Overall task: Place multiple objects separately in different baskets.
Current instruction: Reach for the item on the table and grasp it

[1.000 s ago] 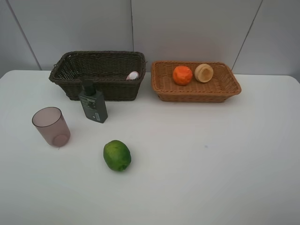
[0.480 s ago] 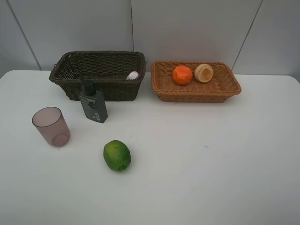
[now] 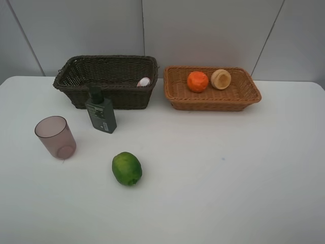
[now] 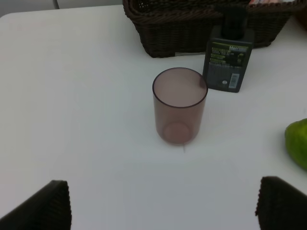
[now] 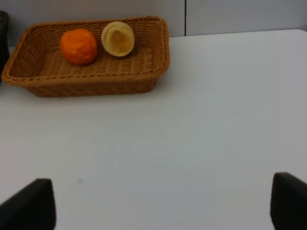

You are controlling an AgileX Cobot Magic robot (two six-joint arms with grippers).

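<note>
mauve cup [image 4: 179, 108] | ahead of left pincer [image 4: 165, 205], jaws wide | right pincer [image 5: 159, 202] wide

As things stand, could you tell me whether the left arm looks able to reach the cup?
Probably yes. The cup stands upright on bare table ahead of the open left fingers, nothing between. The bottle stands behind it, the lime off to one side.

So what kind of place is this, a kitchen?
Probably a robot test bench, not a kitchen: a white table, plain grey wall panels, and a dark basket and tan basket set out for sorting.
</note>
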